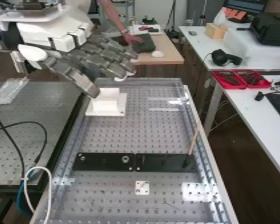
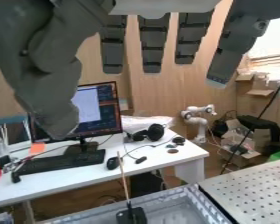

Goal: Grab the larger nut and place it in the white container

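You have the hand wide and relaxed, its fingers straight and its thumb well apart from them; you can make out nothing held between. Just below the thumb's tip stands the white container, upright on the bench. Whether the larger nut lies in it, you cannot tell from here, so check inside before you send any further move.

Well apart from the hand, further down the bench, lies the flat black bar. The smaller nut lies on it, toward one end; whether the larger one does too, you cannot tell from here. Leave the smaller one alone.

As for handling, expect the larger nut to be hard, stiff metal, light for this hand and in no danger of being crushed. Its trouble is slipperiness: smooth faces and little height let it twist or squirt out of a pinch. To take it, set the thumb and an opposing finger square on two opposite side faces, low down, and squeeze evenly. Let go low over the container's opening, so it doesn't bounce off the rim.
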Robot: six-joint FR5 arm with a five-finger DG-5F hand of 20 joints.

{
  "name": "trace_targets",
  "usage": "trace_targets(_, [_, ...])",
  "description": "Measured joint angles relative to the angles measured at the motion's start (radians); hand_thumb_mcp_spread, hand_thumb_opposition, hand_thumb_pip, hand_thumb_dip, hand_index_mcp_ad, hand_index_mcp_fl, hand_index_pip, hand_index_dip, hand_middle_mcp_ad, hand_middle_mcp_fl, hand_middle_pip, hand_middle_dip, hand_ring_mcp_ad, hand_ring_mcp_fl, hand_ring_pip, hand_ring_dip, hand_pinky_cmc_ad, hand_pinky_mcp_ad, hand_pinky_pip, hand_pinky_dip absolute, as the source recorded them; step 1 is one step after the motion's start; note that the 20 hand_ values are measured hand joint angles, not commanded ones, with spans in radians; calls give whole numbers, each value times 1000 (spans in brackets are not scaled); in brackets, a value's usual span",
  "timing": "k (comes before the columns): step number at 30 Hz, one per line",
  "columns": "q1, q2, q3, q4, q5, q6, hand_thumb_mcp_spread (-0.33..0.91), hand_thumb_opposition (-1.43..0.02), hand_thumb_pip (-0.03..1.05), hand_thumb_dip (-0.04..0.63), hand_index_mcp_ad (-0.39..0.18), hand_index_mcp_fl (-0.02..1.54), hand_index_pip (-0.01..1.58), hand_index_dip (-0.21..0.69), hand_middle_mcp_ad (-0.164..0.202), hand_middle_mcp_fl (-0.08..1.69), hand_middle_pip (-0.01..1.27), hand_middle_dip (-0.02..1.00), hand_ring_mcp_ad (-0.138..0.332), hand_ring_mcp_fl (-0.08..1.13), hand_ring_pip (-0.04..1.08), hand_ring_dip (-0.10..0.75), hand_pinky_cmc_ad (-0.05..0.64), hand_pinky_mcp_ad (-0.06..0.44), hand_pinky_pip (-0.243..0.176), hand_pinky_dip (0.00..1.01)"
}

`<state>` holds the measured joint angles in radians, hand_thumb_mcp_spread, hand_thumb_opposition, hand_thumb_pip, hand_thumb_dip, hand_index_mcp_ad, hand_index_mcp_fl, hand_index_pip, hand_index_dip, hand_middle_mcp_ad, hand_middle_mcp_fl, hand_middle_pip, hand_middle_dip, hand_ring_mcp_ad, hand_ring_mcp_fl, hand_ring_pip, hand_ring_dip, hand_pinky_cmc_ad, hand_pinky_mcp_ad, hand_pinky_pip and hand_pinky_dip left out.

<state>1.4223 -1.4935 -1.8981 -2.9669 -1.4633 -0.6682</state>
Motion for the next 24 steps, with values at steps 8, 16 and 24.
trace_targets(8, [-8,-10,8,8,-24,-4,183,-805,764,208,-152,2,501,-112,68,87,119,253,134,0,94,162,342,281,-89,695])
trace_targets(16, [-12,-10,9,14,-25,-14,185,-805,764,208,-152,7,480,-112,68,91,119,253,134,0,91,162,342,281,-89,695])
trace_targets(24, [-13,-6,4,19,-30,-33,182,-805,757,204,-152,3,468,-108,68,87,119,253,134,0,89,164,342,281,-89,684])
